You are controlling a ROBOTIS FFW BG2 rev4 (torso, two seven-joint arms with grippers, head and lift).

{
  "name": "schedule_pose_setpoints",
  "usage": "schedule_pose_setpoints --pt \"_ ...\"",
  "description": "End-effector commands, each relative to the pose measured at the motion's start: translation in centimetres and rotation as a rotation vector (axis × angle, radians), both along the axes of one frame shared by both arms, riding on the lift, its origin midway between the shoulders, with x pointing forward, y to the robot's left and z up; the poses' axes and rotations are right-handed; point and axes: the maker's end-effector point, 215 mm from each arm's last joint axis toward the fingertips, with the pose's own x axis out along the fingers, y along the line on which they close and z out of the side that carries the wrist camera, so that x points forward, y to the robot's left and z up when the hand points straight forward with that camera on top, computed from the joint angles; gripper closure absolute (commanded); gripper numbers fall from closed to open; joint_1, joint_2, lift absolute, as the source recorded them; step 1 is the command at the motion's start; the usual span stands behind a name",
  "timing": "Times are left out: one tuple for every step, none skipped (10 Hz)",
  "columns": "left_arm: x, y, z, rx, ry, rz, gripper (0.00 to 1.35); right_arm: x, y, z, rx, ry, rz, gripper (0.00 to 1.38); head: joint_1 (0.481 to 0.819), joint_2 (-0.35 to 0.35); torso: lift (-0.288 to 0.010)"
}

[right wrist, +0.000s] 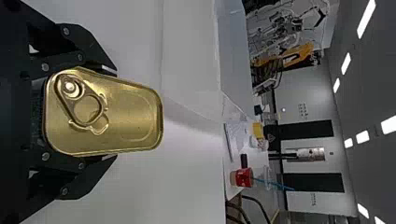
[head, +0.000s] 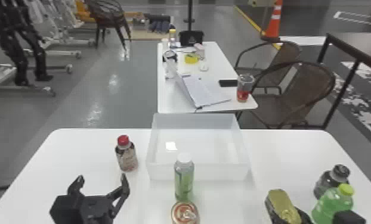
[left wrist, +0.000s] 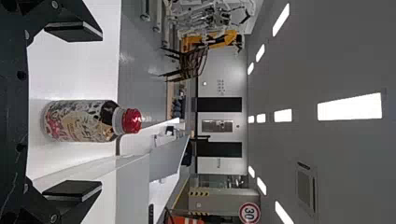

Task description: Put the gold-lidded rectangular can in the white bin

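Right of the white bin (head: 198, 172), the right end effector (head: 304, 215) clamps the sealed gold-lidded can (head: 280, 202) — the left end effector (head: 102, 179) gapes.

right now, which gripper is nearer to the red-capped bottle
Left. The left gripper is open just short of the bottle; the right gripper is well off to the right, around the can.

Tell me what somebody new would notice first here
Probably the gold-lidded can, between the fingers of the right gripper at the table's near right. Next, the big white bin at the far middle, and the red-capped bottle left of it, beyond the open left gripper.
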Motion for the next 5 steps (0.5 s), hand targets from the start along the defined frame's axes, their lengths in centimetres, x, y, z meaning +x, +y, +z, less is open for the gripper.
schedule_pose_setpoints --pt "0.1 -0.1 0.0 0.0 -0.001 -0.003 0.18 1.7 1.5 3.2 0.053 -0.049 0.015 1.28 0.549 0.0 -0.1" --pt "0.1 -0.1 0.1 0.0 -0.001 -0.003 0.18 3.1 2.2 6.1 0.066 -0.086 0.03 1.28 0.549 0.0 -0.1" --pt "0.1 -0.2 0.1 0.001 -0.001 -0.005 0.18 4.3 2.7 8.9 0.084 -0.111 0.037 1.28 0.549 0.0 -0.1" --pt "0.1 -0.2 0.0 0.001 0.0 -0.005 0.18 5.4 2.9 11.8 0.091 -0.144 0.035 1.28 0.549 0.0 -0.1" --pt "0.2 -0.2 0.0 -0.002 0.0 -0.004 0.17 6.6 3.1 13.5 0.105 -0.163 0.042 1.28 0.549 0.0 -0.1"
